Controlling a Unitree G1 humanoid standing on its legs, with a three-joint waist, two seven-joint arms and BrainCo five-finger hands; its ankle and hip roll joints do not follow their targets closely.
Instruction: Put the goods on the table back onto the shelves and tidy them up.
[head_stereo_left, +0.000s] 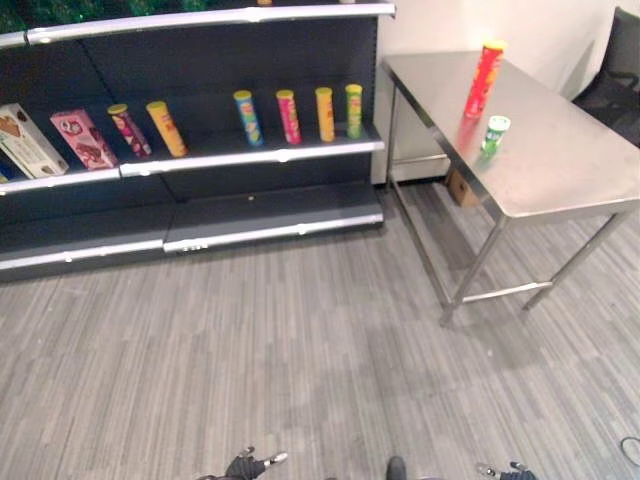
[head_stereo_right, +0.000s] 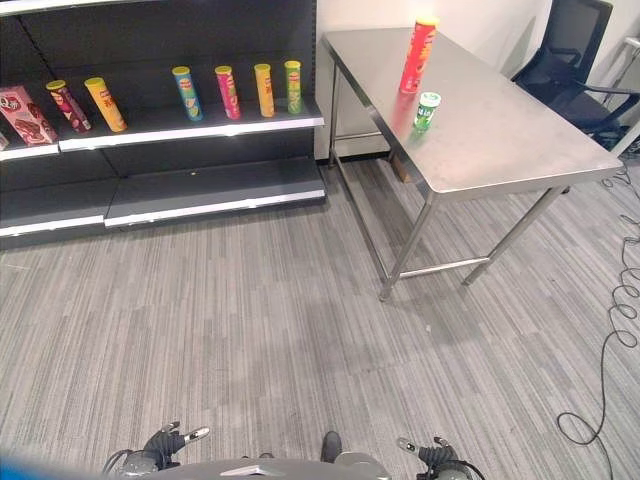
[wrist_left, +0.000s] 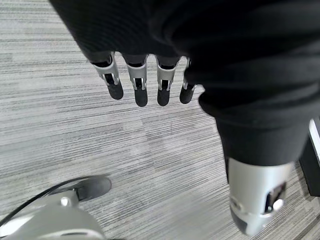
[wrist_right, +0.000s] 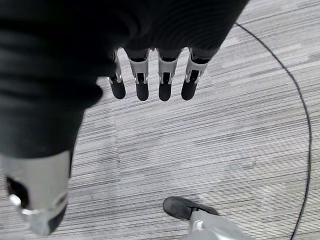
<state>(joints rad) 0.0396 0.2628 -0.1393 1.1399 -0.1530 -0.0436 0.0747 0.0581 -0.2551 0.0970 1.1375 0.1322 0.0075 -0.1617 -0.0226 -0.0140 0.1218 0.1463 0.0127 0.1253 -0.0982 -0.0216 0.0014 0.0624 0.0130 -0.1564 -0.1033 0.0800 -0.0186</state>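
**Goods on the table, hands empty**

Goods left to shelve are two: a tall red can (head_stereo_right: 417, 56) and a short green can (head_stereo_right: 427, 110), both upright on the steel table (head_stereo_right: 520, 140), the green one just beside the red one and nearer the table's front edge. We judge both to be light, stiff tubes with smooth, somewhat slippery walls; the red can, tall and narrow, will tip easily if nudged near its top. We would take hold of each round its middle, fingers on one side and thumb on the other, squeezing gently, since a thin-walled tube may dent. The green can is low enough to grasp from above or from the side.

To the robot's left of the table stands the shelf (head_stereo_left: 250, 158), its middle board carrying a row of upright cans (head_stereo_left: 298, 115) and, further left, two more cans and boxes (head_stereo_left: 84, 137). Room for the two goods remains on that board.

Well short of table and shelf, the left hand (wrist_left: 140, 85) and the right hand (wrist_right: 150, 82) hang over the grey floor (head_stereo_left: 300, 340). Fingers of both are straight and relaxed, holding and touching nothing.
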